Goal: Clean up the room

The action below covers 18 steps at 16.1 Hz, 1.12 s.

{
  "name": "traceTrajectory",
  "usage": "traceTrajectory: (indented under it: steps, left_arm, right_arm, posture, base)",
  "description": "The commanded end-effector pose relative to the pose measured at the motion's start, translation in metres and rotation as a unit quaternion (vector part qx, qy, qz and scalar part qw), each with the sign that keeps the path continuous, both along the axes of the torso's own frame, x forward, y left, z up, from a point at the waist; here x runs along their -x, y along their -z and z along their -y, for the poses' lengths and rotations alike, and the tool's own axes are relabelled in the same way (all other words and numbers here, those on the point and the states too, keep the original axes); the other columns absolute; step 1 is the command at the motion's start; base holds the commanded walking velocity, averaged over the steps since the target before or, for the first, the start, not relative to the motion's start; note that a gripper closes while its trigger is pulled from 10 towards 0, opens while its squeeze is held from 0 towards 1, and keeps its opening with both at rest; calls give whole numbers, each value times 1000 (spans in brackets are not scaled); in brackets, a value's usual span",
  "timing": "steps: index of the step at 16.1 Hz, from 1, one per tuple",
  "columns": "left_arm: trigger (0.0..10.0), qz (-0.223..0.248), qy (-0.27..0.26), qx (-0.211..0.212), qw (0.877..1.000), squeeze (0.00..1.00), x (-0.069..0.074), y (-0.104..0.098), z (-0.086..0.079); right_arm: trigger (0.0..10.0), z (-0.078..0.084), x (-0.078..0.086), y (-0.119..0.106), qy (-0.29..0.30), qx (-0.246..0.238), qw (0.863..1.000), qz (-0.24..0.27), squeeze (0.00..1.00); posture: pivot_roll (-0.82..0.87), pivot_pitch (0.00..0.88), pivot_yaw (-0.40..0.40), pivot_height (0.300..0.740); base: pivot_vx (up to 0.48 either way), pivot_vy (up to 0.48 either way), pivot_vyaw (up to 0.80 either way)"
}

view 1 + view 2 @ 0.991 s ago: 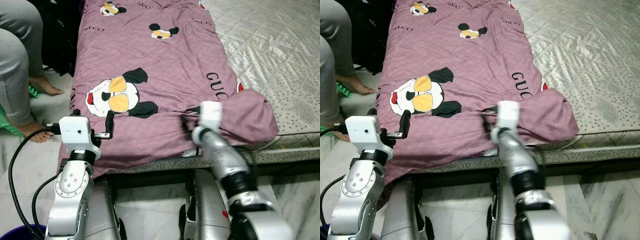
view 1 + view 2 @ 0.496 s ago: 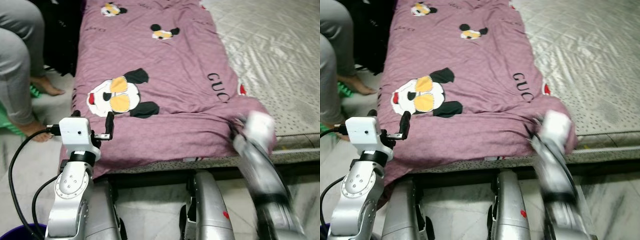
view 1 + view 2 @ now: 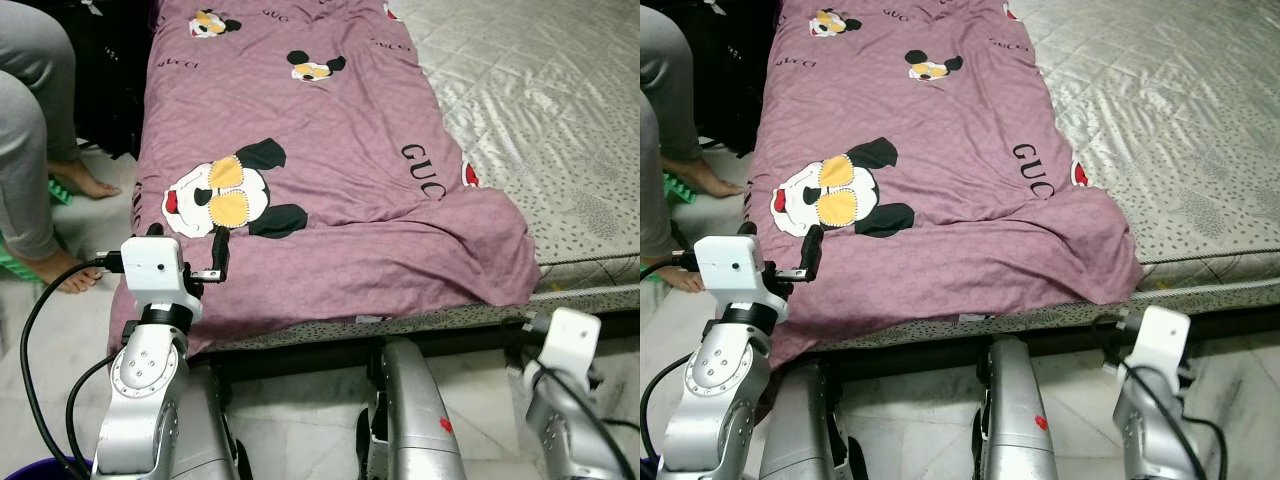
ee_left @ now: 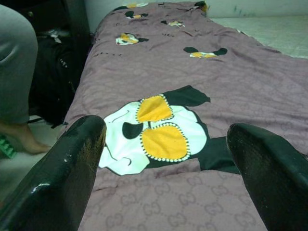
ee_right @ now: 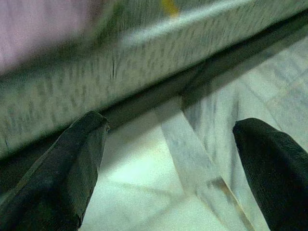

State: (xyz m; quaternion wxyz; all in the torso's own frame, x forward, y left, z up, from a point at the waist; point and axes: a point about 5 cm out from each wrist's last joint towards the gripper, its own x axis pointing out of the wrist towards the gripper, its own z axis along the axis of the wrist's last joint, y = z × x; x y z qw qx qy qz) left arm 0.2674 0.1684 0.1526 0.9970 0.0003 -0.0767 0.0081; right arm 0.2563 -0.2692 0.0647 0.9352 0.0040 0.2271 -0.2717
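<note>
A purple blanket (image 3: 330,180) printed with cartoon mice lies spread over the left half of the bed, its near edge hanging over the side. My left gripper (image 4: 163,159) is open and held just above the blanket's near-left edge, facing the big mouse print (image 4: 154,130). Its black fingers (image 3: 218,248) show beside the white wrist block. My right gripper (image 5: 168,163) is open with nothing between its fingers. It hangs low beside the bed frame, below the blanket's near-right corner (image 3: 505,270), over the tiled floor. The right wrist (image 3: 568,342) is apart from the blanket.
The bare quilted mattress (image 3: 560,120) takes up the bed's right half. A person in grey trousers (image 3: 30,150) sits at the left, bare feet on the floor, beside a black bag (image 3: 110,80). A purple bucket rim (image 3: 30,470) shows at the bottom left.
My right gripper has left the blanket's near-right fold, swung right and dropped below the bed edge. The bunched corner now lies flatter. The left arm has held still.
</note>
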Motion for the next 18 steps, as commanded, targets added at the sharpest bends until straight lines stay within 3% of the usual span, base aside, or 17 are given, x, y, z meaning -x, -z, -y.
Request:
traceTrajectory:
  steps: [1,2,3,5,7,8,12,17,18]
  left_arm:
    - [10000,0,-4,-2,1000,0,0,0,-3]
    - [10000,1,-4,-2,1000,0,-1,0,-3]
    - [10000,3,-5,-2,1000,0,-2,0,-3]
    - [10000,5,-5,-2,1000,0,-3,-1,-4]
    - [10000,6,-5,-3,1000,0,-5,-2,-5]
    - [10000,8,-3,-2,1000,0,-5,-3,-3]
    - [10000,7,2,-1,1000,0,-4,-3,-1]
    - [10000,-1,-6,-3,1000,0,5,-1,-5]
    - [10000,-3,-6,-3,1000,0,5,0,-5]
  right_arm:
    - [10000,3,-9,-19,0,-5,998,59,718]
    - [10000,1,-16,-29,-10,-6,996,91,718]
    - [10000,-4,-29,-46,-32,-9,989,144,576]
    - [10000,-15,-46,-72,-71,-10,976,208,20]
    - [10000,-27,-59,-79,-99,-50,967,230,0]
    - [10000,-43,-73,-73,-132,-66,967,206,0]
    - [10000,-55,-91,-59,-125,-28,980,151,0]
    - [10000,-57,-93,-32,-124,-5,989,85,0]
    - [6745,-56,-90,-25,-127,-3,989,70,0]
  posture:
    - [-36,172,0,524]
    - [-35,169,-1,524]
    - [-33,161,1,524]
    - [-27,154,2,524]
    - [-23,153,5,524]
    - [-21,154,7,524]
    - [2,162,1,524]
    - [18,193,-7,524]
    - [20,200,-7,524]
  base:
    - [0,0,0]
    - [0,0,0]
    - [0,0,0]
    - [0,0,0]
    - [0,0,0]
    - [0,0,0]
    - [0,0,0]
    - [0,0,0]
    - [0,0,0]
